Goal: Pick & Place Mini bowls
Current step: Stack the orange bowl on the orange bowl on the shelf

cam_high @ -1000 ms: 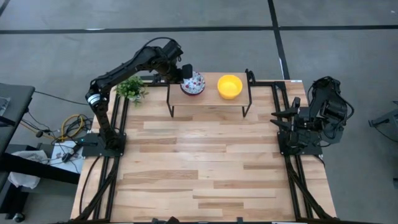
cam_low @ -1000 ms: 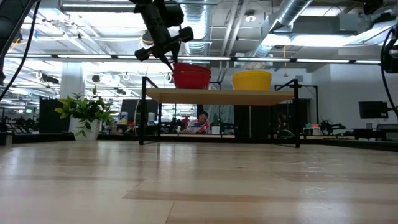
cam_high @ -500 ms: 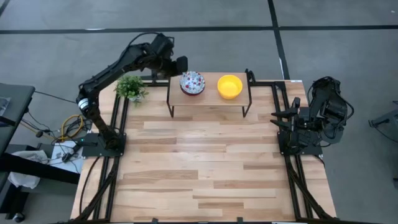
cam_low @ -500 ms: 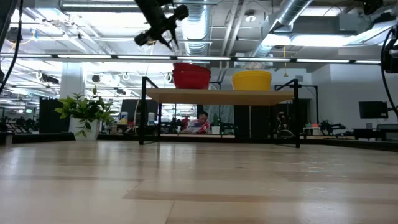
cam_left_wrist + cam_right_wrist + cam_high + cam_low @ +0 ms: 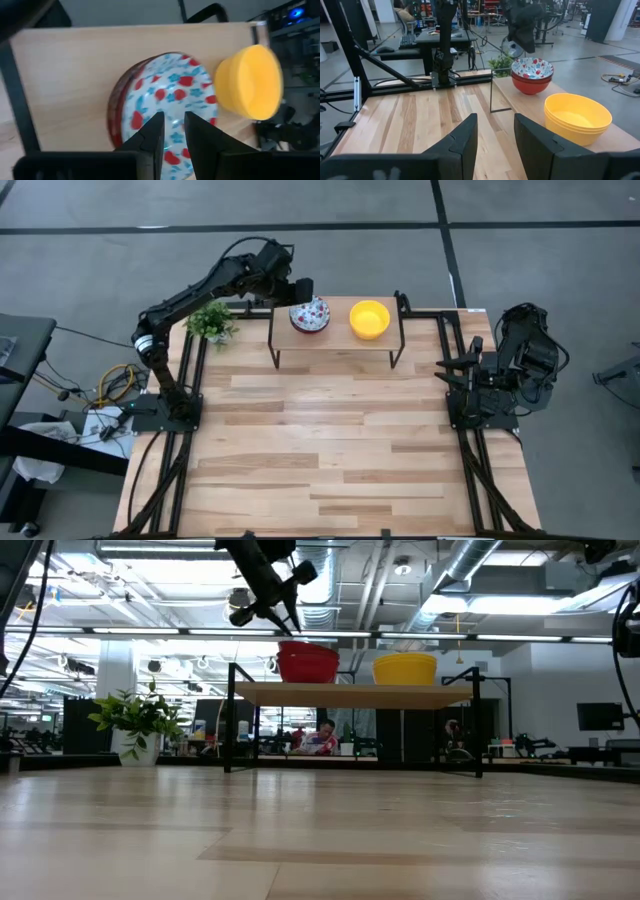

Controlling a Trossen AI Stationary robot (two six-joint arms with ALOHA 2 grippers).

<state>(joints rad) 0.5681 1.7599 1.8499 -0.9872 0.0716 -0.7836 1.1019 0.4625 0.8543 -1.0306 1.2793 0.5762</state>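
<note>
two stacks of mini bowls, both on a low raised shelf at the far edge of the worktop.

- floral stack — white insides with red-and-blue speckle, red outer walls; how many are nested cannot be told for sure from these views. sits toward the plant end of the shelf.
- yellow stack — plain glossy yellow, nested, just beside the floral stack and not touching it in the low view.
- potted plant — small, green, off the shelf's end on the left arm's side; not part of the job.

left claw — poised over the floral stack near its rim, above the shelf in the low view. its two fingers are only a little parted, with a narrow gap between them and nothing in it; they pinch no bowl yet.

right claw — parked at the right edge of the worktop, well apart from the shelf, fingers spread, empty, facing the shelf.

handling notes, as judgement: the bowls look rigid and glazed, so likely slick and liable to chip if dropped or knocked against the shelf frame. probably light, one at a time. nested bowls may cling, and a lift could drag the one beneath. the best hold looks to be the rim wall — one finger inside, one outside — since the rounded belly offers no purchase. the present gap looks about right for a thin rim.
</note>
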